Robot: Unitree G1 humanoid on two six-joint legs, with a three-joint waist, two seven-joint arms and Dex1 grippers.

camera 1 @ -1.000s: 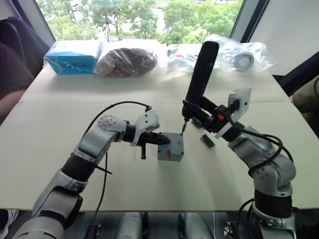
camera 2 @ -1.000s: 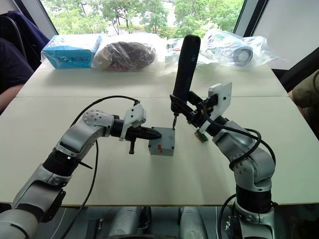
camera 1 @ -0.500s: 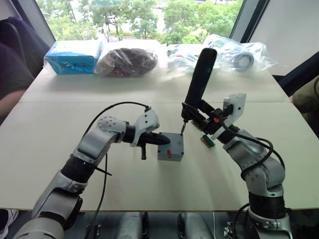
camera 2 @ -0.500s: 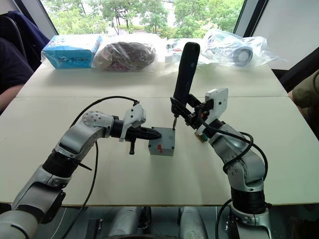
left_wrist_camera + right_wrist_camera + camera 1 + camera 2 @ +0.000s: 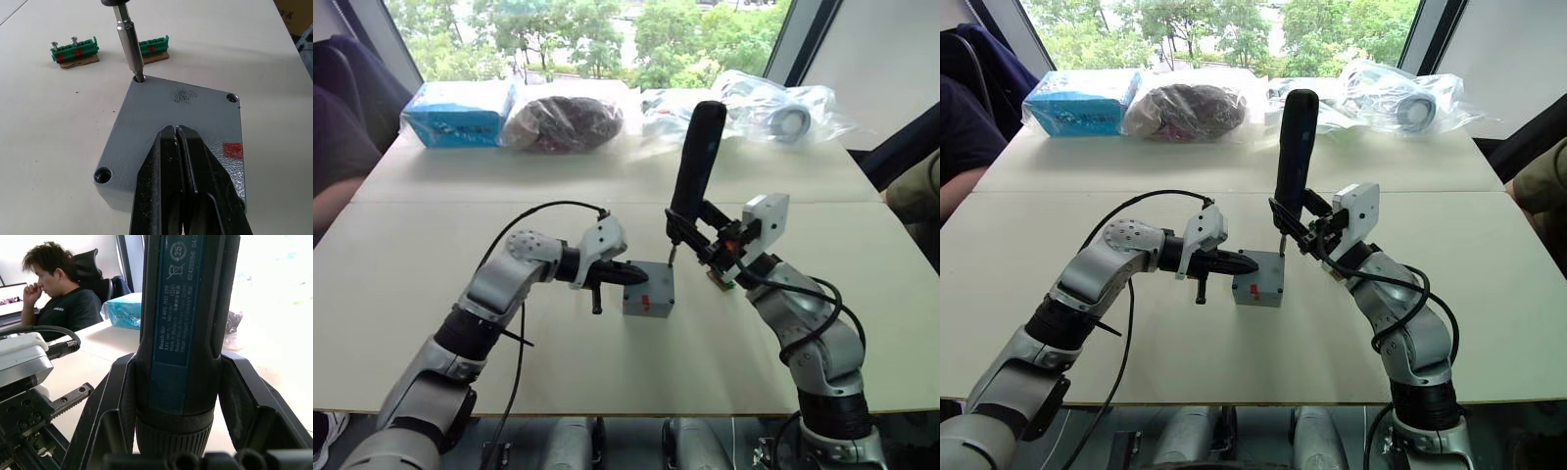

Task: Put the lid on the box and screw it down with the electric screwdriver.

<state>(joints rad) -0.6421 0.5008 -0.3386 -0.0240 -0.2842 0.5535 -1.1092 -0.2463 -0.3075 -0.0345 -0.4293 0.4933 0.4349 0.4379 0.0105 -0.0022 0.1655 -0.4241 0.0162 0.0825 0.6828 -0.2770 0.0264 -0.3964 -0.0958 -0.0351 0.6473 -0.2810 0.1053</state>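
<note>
The grey lid [image 5: 186,110] lies on the grey box [image 5: 647,304], which shows a red mark [image 5: 1253,291] on its near side. My left gripper [image 5: 177,134] is shut, its black fingertips resting flat on the lid's top from the left. My right gripper [image 5: 183,406] is shut on the electric screwdriver [image 5: 696,162], a dark blue-and-black tool held nearly upright. Its metal bit [image 5: 129,41] stands in the lid's far corner hole. Two other corner holes show on the lid, one with a screw head [image 5: 233,98] in it.
Two green connector strips [image 5: 73,49] lie on the table just to the right of the box. At the table's far edge sit a blue carton [image 5: 455,110], a dark bag [image 5: 563,119] and clear plastic bags [image 5: 783,113]. A person [image 5: 58,298] sits at the left.
My right arm has drawn in to the left and the screwdriver has tipped more upright, its bit staying at the far corner. The left gripper has not moved.
</note>
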